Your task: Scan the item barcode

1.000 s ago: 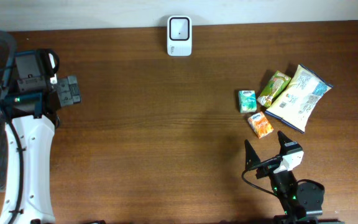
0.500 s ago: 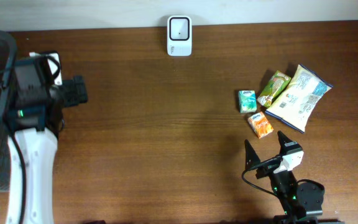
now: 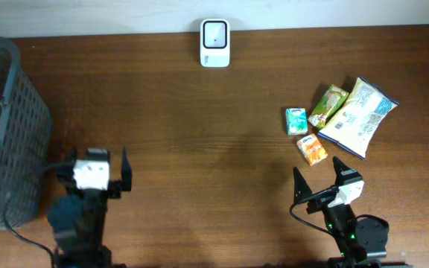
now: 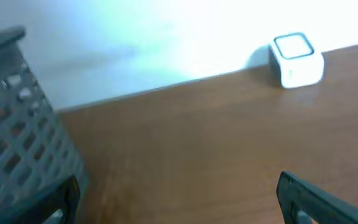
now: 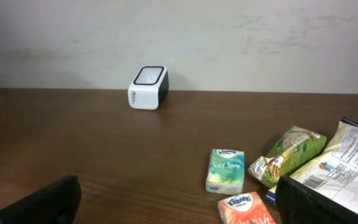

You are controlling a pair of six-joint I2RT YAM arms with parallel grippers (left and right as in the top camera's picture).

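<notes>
A dark brown wooden table (image 3: 199, 149) runs up to a plain pale wall at the far side. Against that far edge, near the middle, stands the small white box-shaped barcode scanner (image 3: 215, 33) with its window facing up, a spot either arm could probably reach with an item.

The items to scan lie clustered at the right: a small green tissue pack (image 3: 296, 120), a small orange tissue pack (image 3: 312, 149) just nearer, a green snack pouch (image 3: 328, 106) and a large pale crinkled snack bag (image 3: 360, 116) whose printed back, with a small barcode panel visible in the right wrist view, faces up. The pouch and the bag touch or overlap; the tissue packs sit just beside them.

The right gripper (image 3: 321, 176) rests at the near edge right in front of this cluster, its two dark fingers spread wide and holding nothing, likely placed to pick up an item. The left gripper (image 3: 95, 160) sits at the near left, fingers also spread wide and empty, well apart from any item.

At the far left stands a grey mesh plastic basket (image 3: 10, 126), probably meant for scanned goods. Nothing can be made out inside it, though its interior is only partly in view.
</notes>
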